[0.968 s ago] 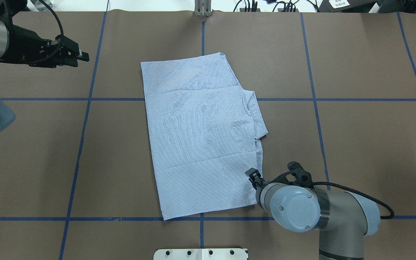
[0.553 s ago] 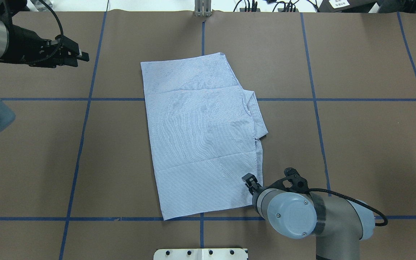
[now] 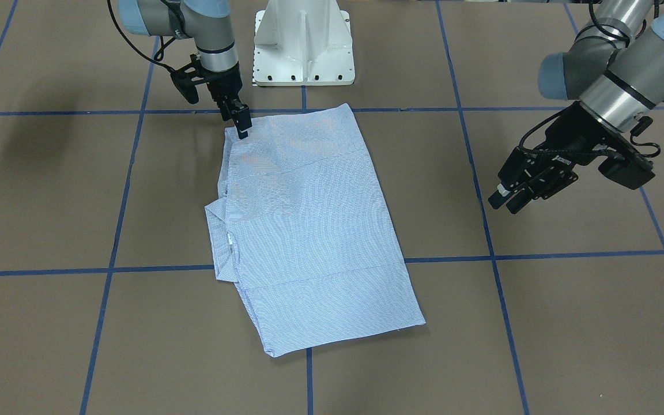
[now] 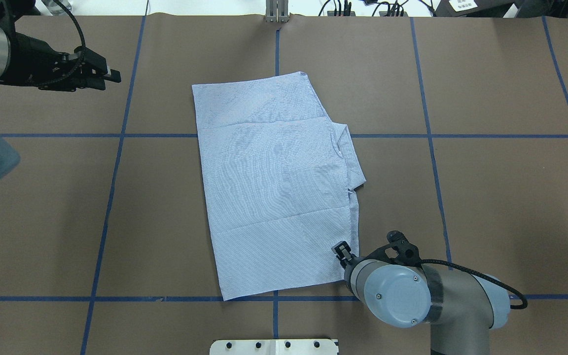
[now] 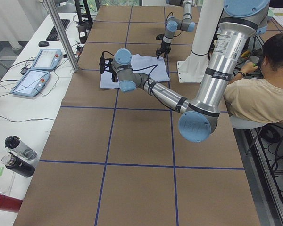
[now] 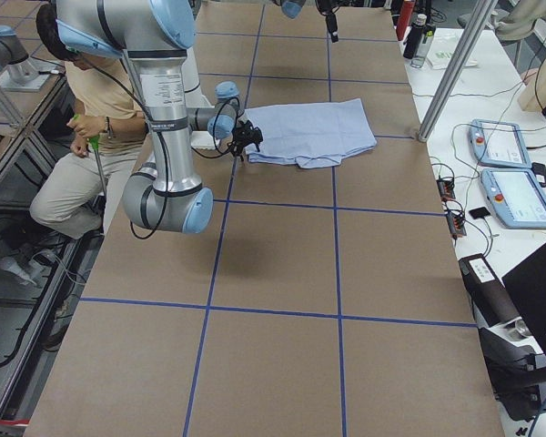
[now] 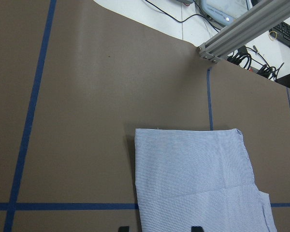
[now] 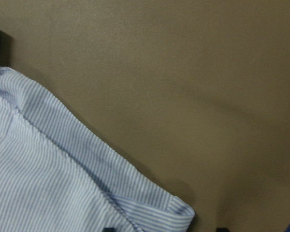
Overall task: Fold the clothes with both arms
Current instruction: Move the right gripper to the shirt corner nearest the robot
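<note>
The light blue striped shirt (image 4: 274,187) lies folded into a flat rectangle in the middle of the table, with a sleeve sticking out on its right side (image 4: 350,158). It also shows in the front-facing view (image 3: 309,230). My right gripper (image 4: 343,250) points down at the shirt's near right corner (image 3: 242,128). In the right wrist view its tips are apart, and the shirt's corner hem (image 8: 181,212) lies between them. My left gripper (image 4: 111,76) is open and empty above the bare table, far left of the shirt (image 3: 505,202).
The table is covered in brown paper with blue tape lines (image 4: 427,135). The white pedestal base (image 3: 303,40) stands at the robot's edge. An aluminium post (image 4: 276,12) stands at the far edge. A seated person (image 5: 259,94) is beside the robot.
My right arm has shifted slightly toward the robot's edge, and its gripper now sits at the shirt's near right corner. The left arm and the shirt have barely moved.
</note>
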You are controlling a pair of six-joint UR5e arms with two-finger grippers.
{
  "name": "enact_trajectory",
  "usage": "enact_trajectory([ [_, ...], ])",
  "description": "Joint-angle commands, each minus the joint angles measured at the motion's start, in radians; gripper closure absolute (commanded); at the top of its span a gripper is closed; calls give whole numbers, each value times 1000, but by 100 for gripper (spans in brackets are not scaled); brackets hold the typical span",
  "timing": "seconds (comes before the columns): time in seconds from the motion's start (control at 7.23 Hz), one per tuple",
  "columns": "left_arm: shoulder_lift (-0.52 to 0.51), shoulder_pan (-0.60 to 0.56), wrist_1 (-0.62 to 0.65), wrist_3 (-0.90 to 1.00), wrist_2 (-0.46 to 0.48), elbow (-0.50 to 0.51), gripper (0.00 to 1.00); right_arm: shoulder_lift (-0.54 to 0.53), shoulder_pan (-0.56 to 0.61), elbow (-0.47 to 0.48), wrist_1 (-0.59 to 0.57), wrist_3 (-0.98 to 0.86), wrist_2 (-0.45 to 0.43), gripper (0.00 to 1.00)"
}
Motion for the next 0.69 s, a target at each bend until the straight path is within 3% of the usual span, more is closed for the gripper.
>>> enact_trajectory([
  [0.0,0,-2,0,0,1,-3,48,2,1,3,-1,0,-1,68],
  [0.14,0,-2,0,0,-1,-5,48,0,4,7,-1,0,4,100],
  [0.55,3,-5,2,0,-1,-14,48,2,7,19,-1,-3,12,100],
])
